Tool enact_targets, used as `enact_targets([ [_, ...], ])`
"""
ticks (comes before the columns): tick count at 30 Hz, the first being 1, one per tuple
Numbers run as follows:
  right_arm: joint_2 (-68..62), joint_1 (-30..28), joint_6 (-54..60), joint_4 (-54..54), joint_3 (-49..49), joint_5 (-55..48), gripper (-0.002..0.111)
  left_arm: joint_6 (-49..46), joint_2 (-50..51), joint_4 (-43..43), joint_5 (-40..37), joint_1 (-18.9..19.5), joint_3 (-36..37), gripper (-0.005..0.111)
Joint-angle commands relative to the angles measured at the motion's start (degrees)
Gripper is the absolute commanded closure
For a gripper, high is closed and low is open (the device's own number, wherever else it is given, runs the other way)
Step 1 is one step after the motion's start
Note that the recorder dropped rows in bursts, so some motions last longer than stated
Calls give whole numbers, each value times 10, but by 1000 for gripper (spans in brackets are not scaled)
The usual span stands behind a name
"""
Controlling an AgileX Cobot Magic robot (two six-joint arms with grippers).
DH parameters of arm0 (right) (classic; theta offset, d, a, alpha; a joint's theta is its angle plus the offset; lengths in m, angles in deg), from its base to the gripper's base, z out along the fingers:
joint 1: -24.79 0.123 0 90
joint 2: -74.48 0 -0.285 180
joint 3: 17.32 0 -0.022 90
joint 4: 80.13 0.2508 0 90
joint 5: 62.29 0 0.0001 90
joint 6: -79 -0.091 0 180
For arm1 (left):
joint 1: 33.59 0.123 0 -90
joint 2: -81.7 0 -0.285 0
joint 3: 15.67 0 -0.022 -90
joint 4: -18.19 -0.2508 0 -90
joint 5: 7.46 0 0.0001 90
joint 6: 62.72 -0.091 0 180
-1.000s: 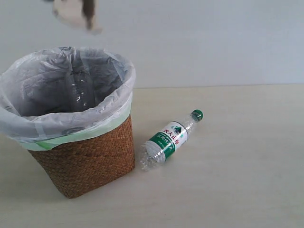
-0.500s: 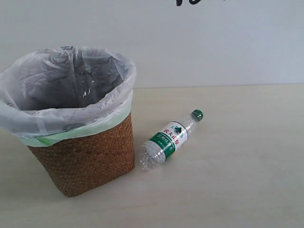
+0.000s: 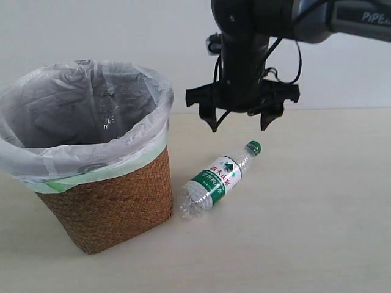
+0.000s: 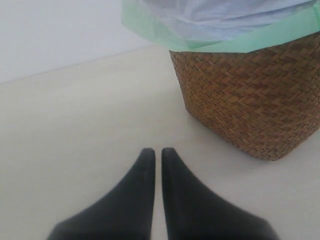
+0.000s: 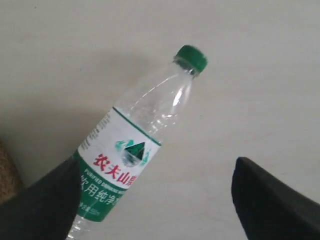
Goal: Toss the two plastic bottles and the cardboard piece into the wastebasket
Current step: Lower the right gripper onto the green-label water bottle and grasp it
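Note:
A clear plastic bottle (image 3: 219, 178) with a green-and-white label and green cap lies on its side on the table, just right of the wastebasket (image 3: 110, 204). My right gripper (image 3: 240, 125) hangs open a little above the bottle's cap end, nothing between its fingers. In the right wrist view the bottle (image 5: 135, 145) lies below the wide-open right gripper (image 5: 157, 162), nearer one finger. My left gripper (image 4: 156, 152) is shut on nothing, well above the table beside the wastebasket (image 4: 250, 100). The red-label bottle and the cardboard piece are out of view.
The basket's white bag liner (image 3: 85, 104) with a pale green band folds over the rim. The pale table (image 3: 317, 207) stretches to the right of the bottle. A white wall stands behind.
A pale object held high above the basket one second ago has gone from view. The right arm has come down from the top edge to just above the green-capped bottle.

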Motion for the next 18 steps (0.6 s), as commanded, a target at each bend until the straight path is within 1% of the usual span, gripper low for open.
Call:
enact_targets([
  [1, -28, 0, -23, 34, 20, 27, 35, 5, -1, 5, 5, 2, 2, 103],
  [6, -51, 0, -32, 39, 27, 37, 35, 5, -1, 5, 5, 2, 2, 103],
  [11, -68, 1, -32, 72, 27, 63, 35, 5, -1, 5, 5, 2, 2, 103],
  [18, -100, 5, -44, 77, 27, 88, 35, 5, -1, 5, 5, 2, 2, 103],
])
